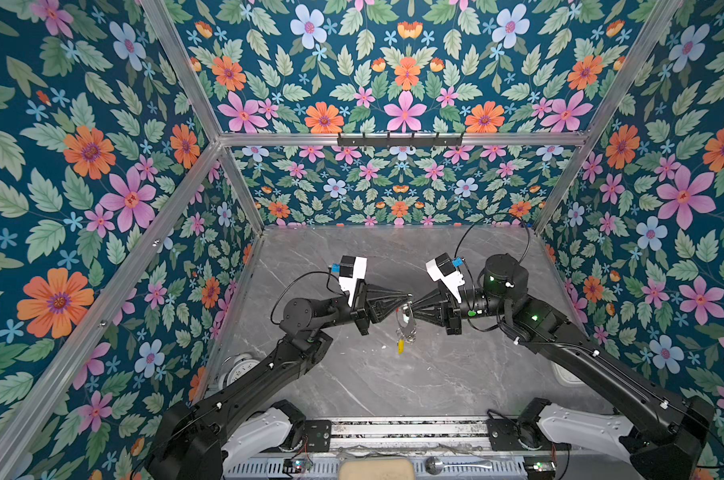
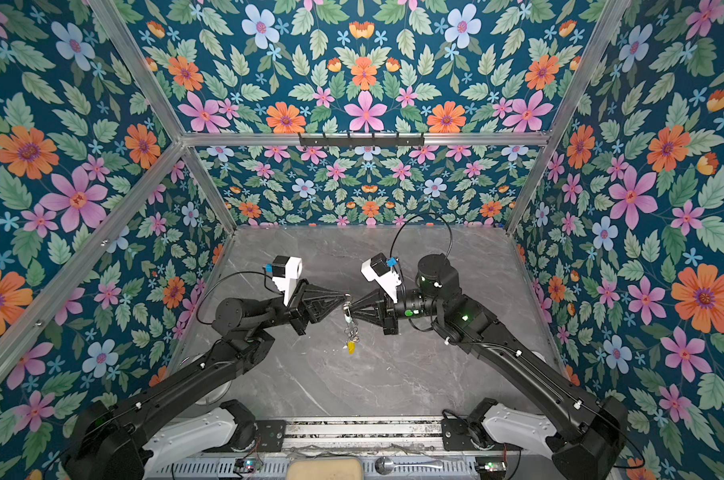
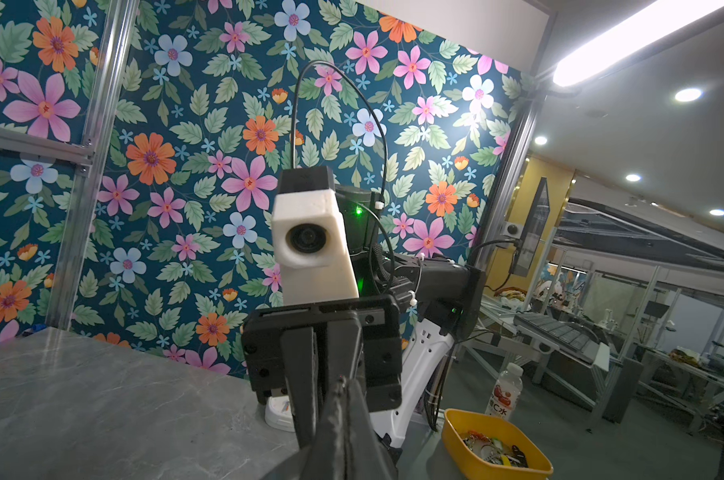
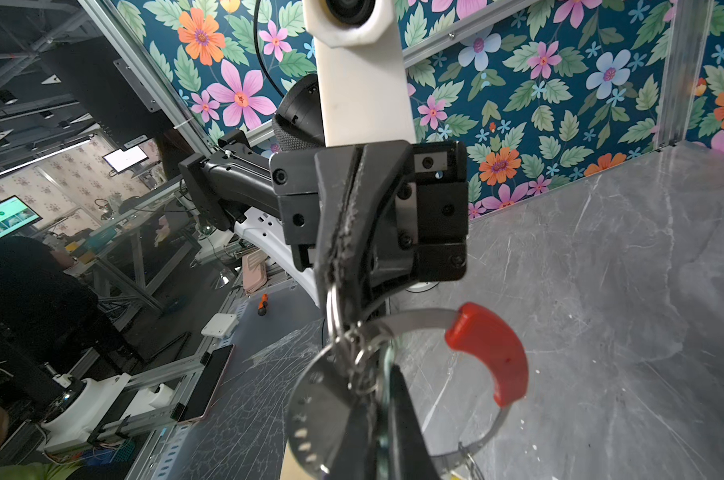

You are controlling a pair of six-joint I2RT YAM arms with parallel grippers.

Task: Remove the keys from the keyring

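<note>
Grey marble tabletop, floral walls; left fingers and right fingers shut on keyring

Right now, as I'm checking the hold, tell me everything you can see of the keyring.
The keyring is a thin grey metal hoop with a red plastic section and small silver rings threaded on. It hangs above the table, held by the shut left gripper and right gripper, keys dangling below.

Robotics lab: aluminium-framed booth, monitors
</note>
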